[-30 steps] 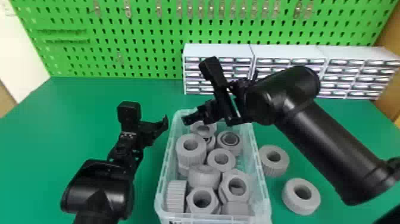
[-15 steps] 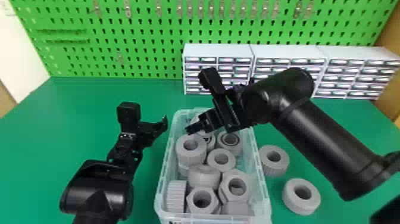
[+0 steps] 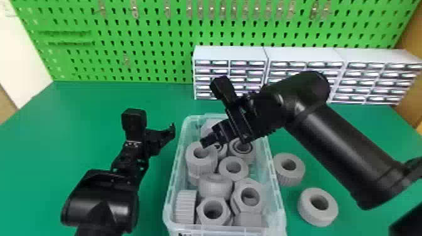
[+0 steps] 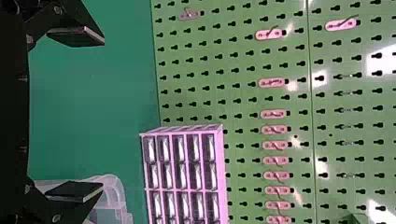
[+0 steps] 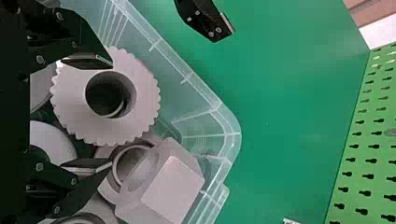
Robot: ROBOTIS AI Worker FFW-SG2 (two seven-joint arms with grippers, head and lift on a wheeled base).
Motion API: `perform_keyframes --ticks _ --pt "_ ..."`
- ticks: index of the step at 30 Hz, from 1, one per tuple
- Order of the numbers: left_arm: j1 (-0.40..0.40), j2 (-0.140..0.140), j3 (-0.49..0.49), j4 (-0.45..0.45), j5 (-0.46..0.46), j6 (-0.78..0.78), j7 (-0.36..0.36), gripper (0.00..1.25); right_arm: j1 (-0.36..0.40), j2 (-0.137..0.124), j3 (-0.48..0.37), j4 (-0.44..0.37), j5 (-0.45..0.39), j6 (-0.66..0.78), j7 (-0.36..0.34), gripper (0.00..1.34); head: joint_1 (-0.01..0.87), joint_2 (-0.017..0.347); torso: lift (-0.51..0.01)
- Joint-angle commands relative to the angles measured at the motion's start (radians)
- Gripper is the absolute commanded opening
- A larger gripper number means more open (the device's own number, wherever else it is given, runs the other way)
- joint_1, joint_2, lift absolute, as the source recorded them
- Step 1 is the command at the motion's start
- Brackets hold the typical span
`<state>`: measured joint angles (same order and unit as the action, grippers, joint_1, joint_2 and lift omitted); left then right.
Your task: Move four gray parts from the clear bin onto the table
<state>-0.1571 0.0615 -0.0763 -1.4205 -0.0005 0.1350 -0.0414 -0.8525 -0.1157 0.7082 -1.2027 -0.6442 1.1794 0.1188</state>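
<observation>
Over the far part of the clear bin (image 3: 278, 201), my right gripper (image 3: 207, 141) is low above the gray parts. In the right wrist view my right gripper (image 5: 102, 114) stands open, one finger over a ribbed gray part (image 5: 72, 105) and the other beside a blocky gray part (image 5: 173, 191); nothing is held. The bin holds several gray parts, among them a hexagonal one (image 3: 201, 213). Two gray parts lie on the table right of the bin. My left gripper (image 3: 166, 138) is parked left of the bin; in the left wrist view, this gripper (image 4: 88, 114) is open.
White drawer cabinets (image 3: 230, 53) stand at the back right before a green pegboard (image 3: 157, 40). The green table (image 3: 78, 125) spreads around the bin. My left fingers are close to the bin's left wall.
My right gripper has moved toward the robot and lower over the bin, onto the ribbed part's far edge. The left arm has kept still.
</observation>
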Motion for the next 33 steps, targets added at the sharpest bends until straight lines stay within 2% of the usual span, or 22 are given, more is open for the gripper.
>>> perform_keyframes --ticks 1,13,15,23,33 --pt "-0.004 0.001 -0.004 0.0 0.001 0.0 0.0 1.07 -0.003 0.005 0.001 0.009 0.0 -0.001 -0.004 0.82 0.693 0.072 -0.052" --pt "-0.016 0.003 -0.011 0.003 -0.004 0.0 0.0 1.07 -0.02 0.018 0.039 0.068 -0.029 -0.092 -0.004 0.83 0.693 0.072 -0.052" --pt "-0.016 0.003 -0.011 0.005 -0.004 0.0 0.0 1.07 -0.022 0.018 0.045 0.074 -0.029 -0.107 -0.004 0.86 0.693 0.072 -0.052" --pt "-0.019 0.003 -0.016 0.009 -0.003 0.0 0.0 1.07 -0.028 0.024 0.06 0.127 -0.035 -0.138 -0.004 1.11 0.693 0.072 -0.052" --pt "-0.03 0.003 -0.023 0.017 -0.001 0.0 0.0 1.07 -0.029 0.031 0.093 0.199 -0.058 -0.221 -0.01 1.11 0.693 0.072 -0.052"
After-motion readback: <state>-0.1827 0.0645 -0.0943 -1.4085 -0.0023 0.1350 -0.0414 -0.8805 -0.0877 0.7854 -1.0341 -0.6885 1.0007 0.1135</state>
